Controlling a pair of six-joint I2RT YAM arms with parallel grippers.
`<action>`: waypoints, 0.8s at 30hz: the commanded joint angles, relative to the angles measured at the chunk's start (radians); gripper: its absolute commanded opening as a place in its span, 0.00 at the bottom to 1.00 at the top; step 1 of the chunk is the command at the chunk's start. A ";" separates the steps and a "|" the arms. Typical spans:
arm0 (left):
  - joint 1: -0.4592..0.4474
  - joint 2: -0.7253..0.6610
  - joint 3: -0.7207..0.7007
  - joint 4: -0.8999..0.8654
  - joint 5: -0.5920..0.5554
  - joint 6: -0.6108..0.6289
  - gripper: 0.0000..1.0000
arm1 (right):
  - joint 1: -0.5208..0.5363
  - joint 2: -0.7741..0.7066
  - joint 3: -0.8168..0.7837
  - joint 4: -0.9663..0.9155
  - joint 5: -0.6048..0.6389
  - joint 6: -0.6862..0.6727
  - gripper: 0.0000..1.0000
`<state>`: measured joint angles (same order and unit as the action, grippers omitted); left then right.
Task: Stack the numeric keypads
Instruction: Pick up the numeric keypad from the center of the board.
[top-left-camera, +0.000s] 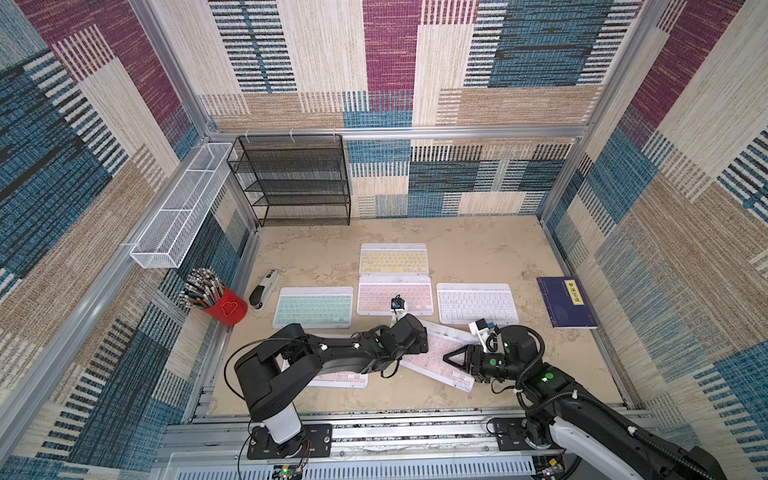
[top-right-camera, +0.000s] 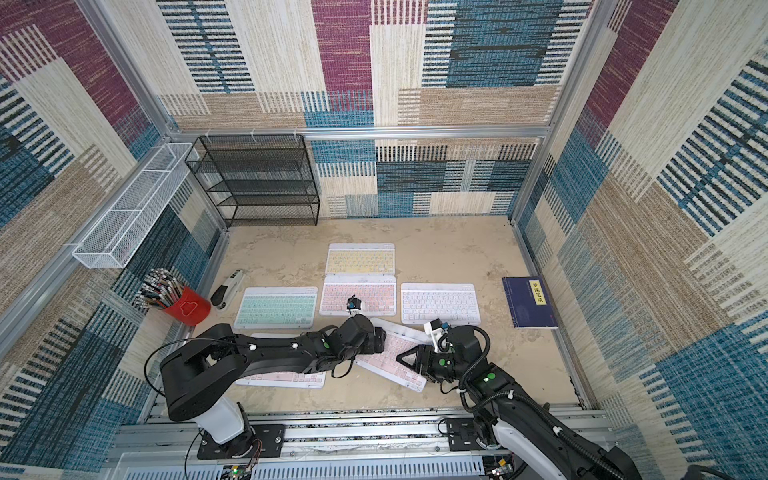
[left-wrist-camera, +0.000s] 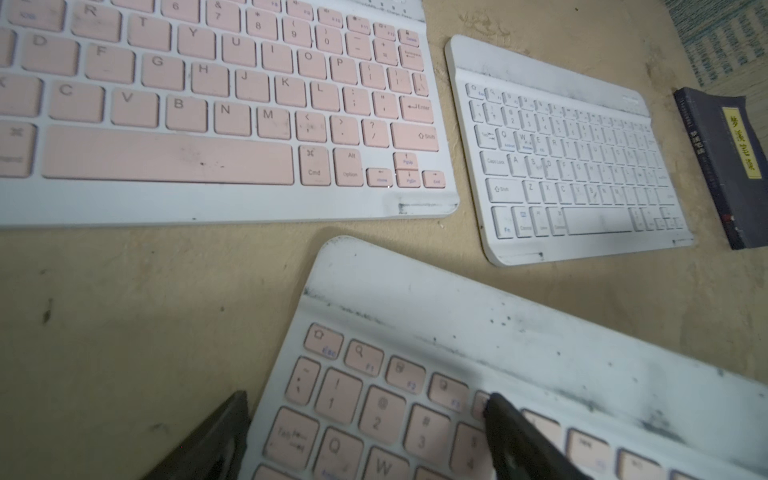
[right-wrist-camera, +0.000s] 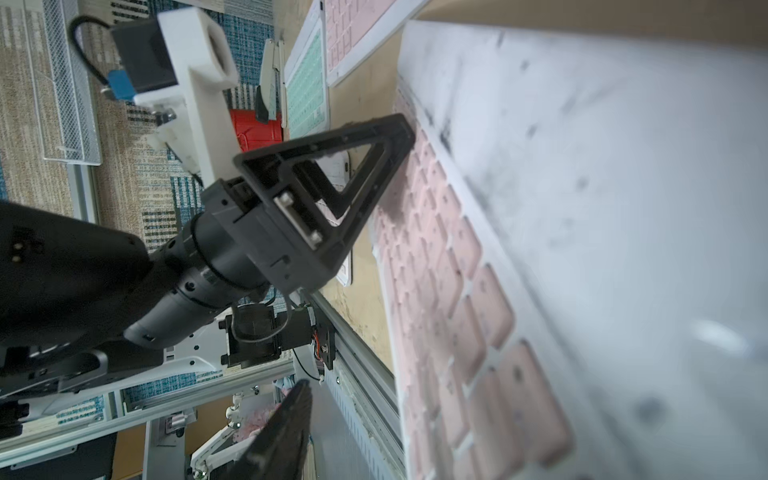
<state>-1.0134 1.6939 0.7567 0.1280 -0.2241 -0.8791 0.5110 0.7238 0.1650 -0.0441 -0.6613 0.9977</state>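
Six keypads lie on the desk (top-left-camera: 478, 241). The yellow keypad (top-left-camera: 393, 258) is at the back, its front edge just behind the middle pink keypad (top-left-camera: 374, 297). The mint keypad (top-left-camera: 313, 307) is just to the left of that one and the white keypad (top-left-camera: 476, 303) just to the right. In front of them the tilted pink keypad (top-left-camera: 434, 348) lies askew between the two arms. The front pink keypad (top-left-camera: 340, 378) is largely hidden under the left arm, so contact between those two cannot be judged.

The left hand (left-wrist-camera: 365, 397) is open wide over one short end of the tilted pink keypad. One of its fingers (left-wrist-camera: 519, 440) is at the function-key row, and the other is off the edge above bare desk.

The right hand (top-left-camera: 449, 357) lies on its side at the opposite end of the same keypad, with a triangular finger above the pink keys. Its wrist view shows the keypad close and blurred, with only one fingertip (right-wrist-camera: 291, 415) in sight. It is unclear whether this hand has clamped the keypad.

A book (top-left-camera: 566, 301) lies to the right of the white keypad. A stapler (top-left-camera: 264, 289) and a red cup (top-left-camera: 226, 309) of pens sit to the left of the mint one.
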 joint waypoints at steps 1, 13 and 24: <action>-0.017 0.001 -0.020 -0.219 0.453 -0.073 0.90 | 0.001 -0.010 0.011 0.142 0.045 -0.028 0.45; 0.017 -0.156 0.032 -0.389 0.356 -0.019 0.91 | 0.000 -0.020 0.130 -0.028 0.108 -0.093 0.00; 0.193 -0.379 -0.036 -0.451 0.351 0.029 0.92 | -0.002 -0.030 0.182 -0.048 0.071 -0.112 0.00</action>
<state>-0.8631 1.3602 0.7418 -0.2943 0.1009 -0.8848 0.5091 0.6941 0.3275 -0.1600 -0.5568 0.9142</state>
